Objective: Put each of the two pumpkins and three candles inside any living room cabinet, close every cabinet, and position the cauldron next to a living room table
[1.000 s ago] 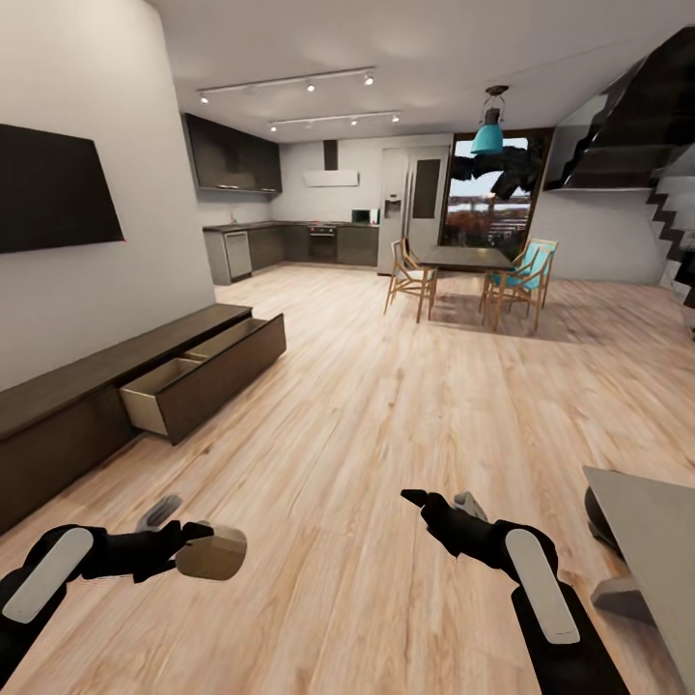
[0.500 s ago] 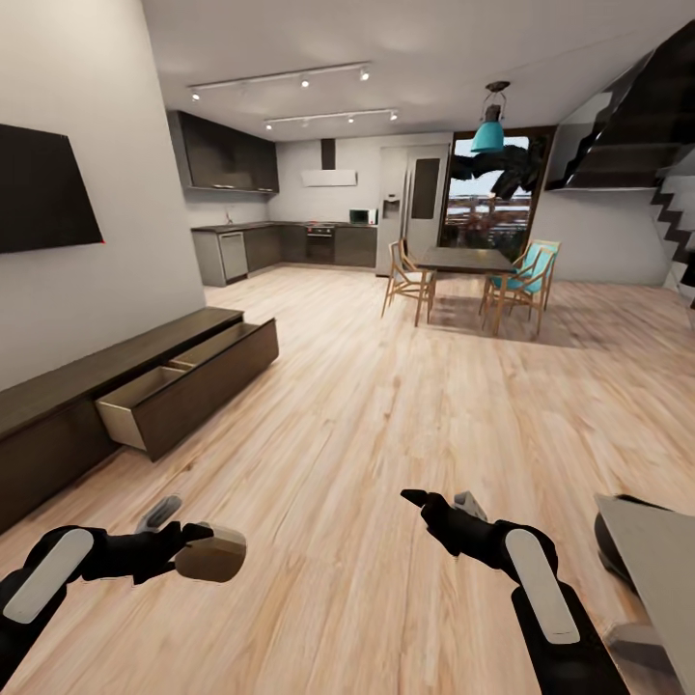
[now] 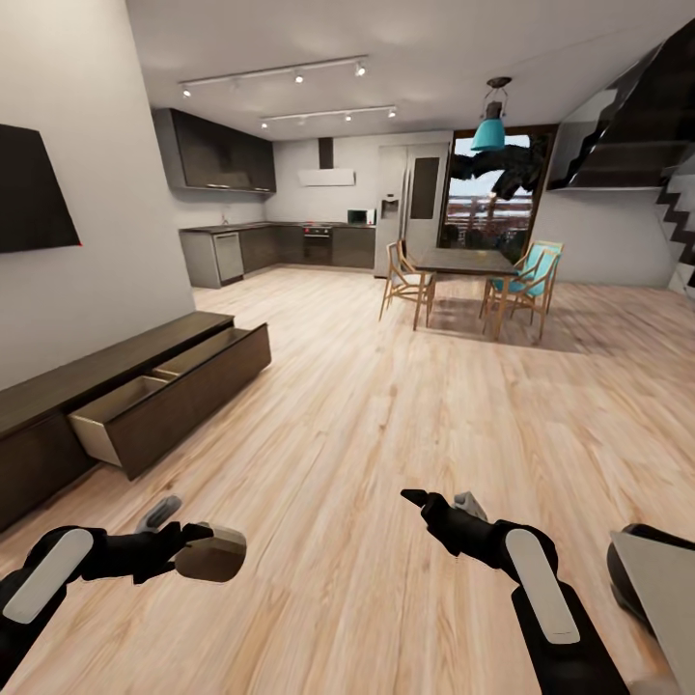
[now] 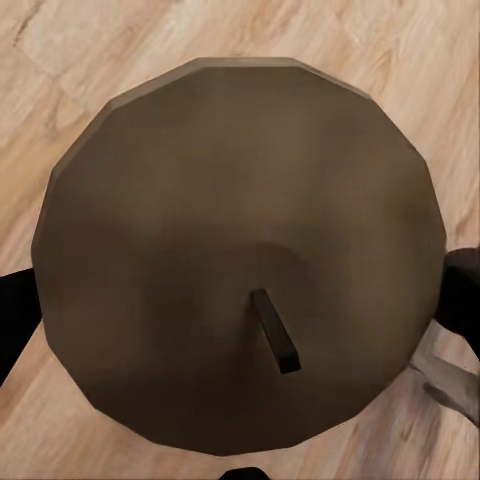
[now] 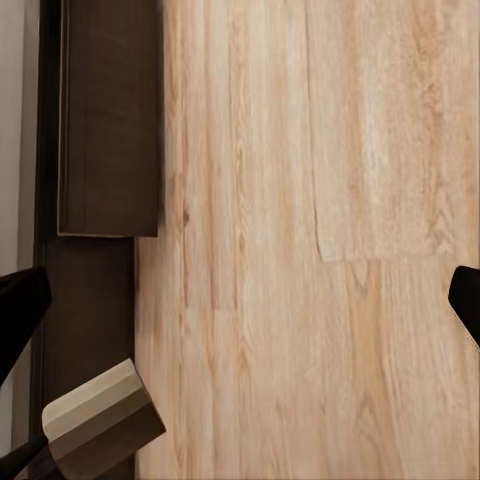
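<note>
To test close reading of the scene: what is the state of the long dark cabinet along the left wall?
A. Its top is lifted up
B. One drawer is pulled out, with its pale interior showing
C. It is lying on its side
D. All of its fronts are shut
B: in the head view the cabinet has its drawer drawn out over the floor, and its light-wood compartments show.

A dark television (image 3: 34, 193) is hanging on the pale wall. Far across the wooden floor (image 3: 386, 434), a dining table (image 3: 465, 261) is standing among chairs (image 3: 526, 280) beneath a teal pendant lamp (image 3: 489, 130), with the kitchen counter (image 3: 280, 241) lying beyond.
</note>
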Controlling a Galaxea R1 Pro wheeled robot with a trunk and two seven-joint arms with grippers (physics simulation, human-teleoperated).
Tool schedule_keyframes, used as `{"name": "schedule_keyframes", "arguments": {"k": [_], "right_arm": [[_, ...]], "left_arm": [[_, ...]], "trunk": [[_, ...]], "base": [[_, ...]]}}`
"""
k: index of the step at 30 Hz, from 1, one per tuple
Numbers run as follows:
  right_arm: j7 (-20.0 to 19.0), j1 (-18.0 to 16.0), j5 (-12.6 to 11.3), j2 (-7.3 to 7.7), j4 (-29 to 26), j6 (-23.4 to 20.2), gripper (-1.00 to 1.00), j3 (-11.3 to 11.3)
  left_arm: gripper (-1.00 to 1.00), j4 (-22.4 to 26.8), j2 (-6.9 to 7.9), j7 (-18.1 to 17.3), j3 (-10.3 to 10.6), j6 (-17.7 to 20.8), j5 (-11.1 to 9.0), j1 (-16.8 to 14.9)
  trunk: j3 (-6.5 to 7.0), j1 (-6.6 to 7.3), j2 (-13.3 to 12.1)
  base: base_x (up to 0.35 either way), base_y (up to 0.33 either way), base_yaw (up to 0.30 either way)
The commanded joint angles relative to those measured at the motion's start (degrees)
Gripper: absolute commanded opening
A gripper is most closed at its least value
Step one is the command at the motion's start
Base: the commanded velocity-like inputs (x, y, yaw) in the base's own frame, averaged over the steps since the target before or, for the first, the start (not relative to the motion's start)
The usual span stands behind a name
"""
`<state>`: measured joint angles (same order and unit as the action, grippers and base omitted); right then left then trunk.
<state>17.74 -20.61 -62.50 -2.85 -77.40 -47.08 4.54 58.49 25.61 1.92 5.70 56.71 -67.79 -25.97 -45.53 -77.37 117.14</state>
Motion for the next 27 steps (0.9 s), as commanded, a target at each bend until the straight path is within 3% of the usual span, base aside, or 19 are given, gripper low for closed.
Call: {"name": "schedule_keyframes", "arguments": {"k": [1, 27], "right_arm": [[0.5, 0.0, -0.6, -0.05, -0.1, -0.2, 1.00, 0.1], [0.6, 0.0, -1.5, -0.05, 0.0, -0.2, 1.00, 0.1]], "left_arm": [[-1.00, 0.0, 0.05, 0.2, 0.1, 0.1, -0.7, 0.0], [-1.00, 0.0, 0.05, 0.2, 0.1, 0.1, -0.7, 0.0]], "trunk": [[-0.06, -0.02, 0.0], [-0.56, -0.02, 0.0]], "base": [[0.308, -0.107, 0.000], [0.323, -0.038, 0.016]]}}
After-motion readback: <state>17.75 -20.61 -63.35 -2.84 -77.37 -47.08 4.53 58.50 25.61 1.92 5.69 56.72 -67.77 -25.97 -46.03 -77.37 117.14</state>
